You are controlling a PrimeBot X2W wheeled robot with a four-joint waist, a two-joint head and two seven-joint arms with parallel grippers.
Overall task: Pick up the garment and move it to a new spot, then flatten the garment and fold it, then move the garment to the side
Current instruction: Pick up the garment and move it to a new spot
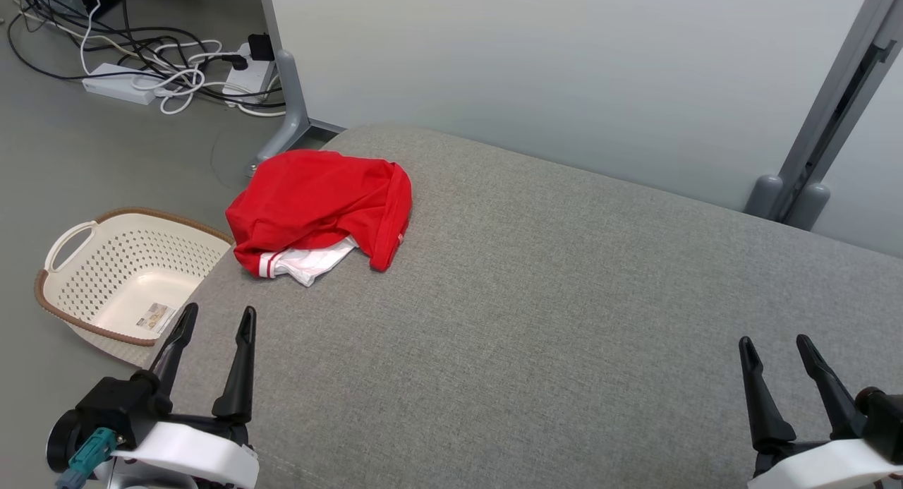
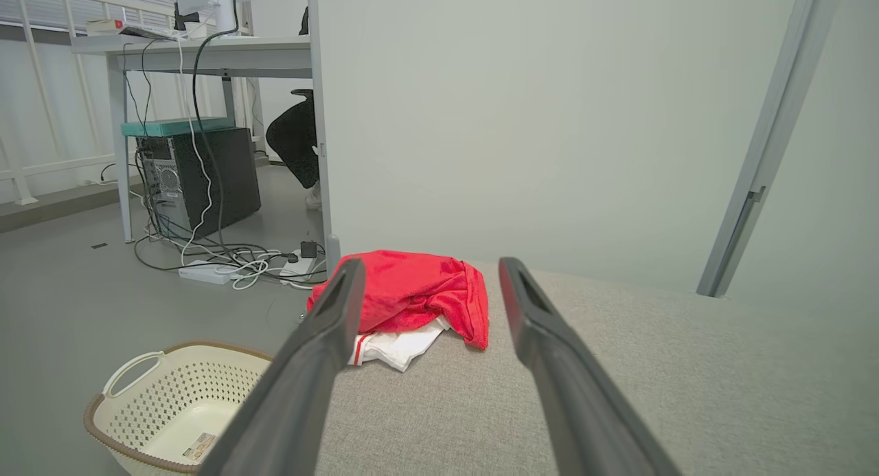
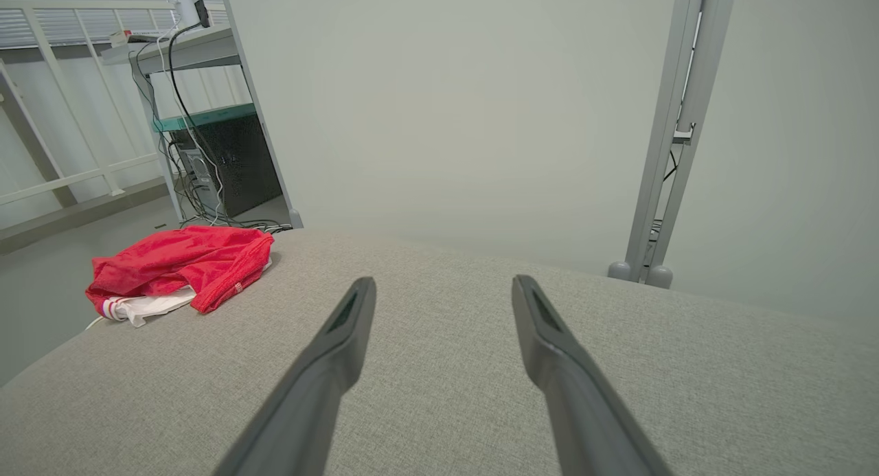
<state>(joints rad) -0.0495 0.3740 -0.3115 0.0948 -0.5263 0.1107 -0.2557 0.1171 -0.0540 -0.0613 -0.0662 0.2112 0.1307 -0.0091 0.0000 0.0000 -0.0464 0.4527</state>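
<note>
A red garment (image 1: 321, 200) with white trim lies crumpled at the far left corner of the grey padded surface (image 1: 536, 320). It shows straight ahead in the left wrist view as the garment (image 2: 412, 294), and at the left of the right wrist view as the garment (image 3: 182, 259). My left gripper (image 1: 217, 317) hovers open near the front left edge, well short of the cloth, with nothing between its fingers (image 2: 323, 338). At the front right, my right gripper (image 1: 776, 344) is open and empty too, far from the cloth.
A cream perforated basket (image 1: 77, 263) stands on the floor left of the surface, beside my left gripper. Cables and power strips (image 1: 162, 65) lie on the floor behind. A pale partition wall (image 1: 564, 65) with grey posts backs the surface. A computer tower (image 2: 199, 180) sits under a desk.
</note>
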